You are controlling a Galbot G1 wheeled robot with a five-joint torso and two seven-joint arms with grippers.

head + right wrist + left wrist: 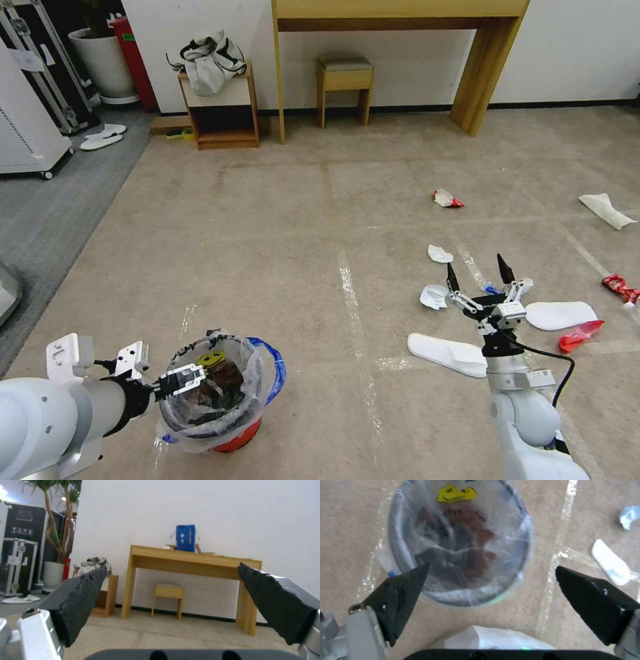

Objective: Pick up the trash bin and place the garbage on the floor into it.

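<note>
Reaching from the lower left of the head view, the left tool (179,381) hangs over the near rim of the trash bin (220,393), fingers spread wide with nothing held. The right tool (479,272) points upward at lower right, also wide and empty, above white slippers (448,353) on the floor (300,220). Closing on loose liner alone could let the bin slip or tip.
</note>
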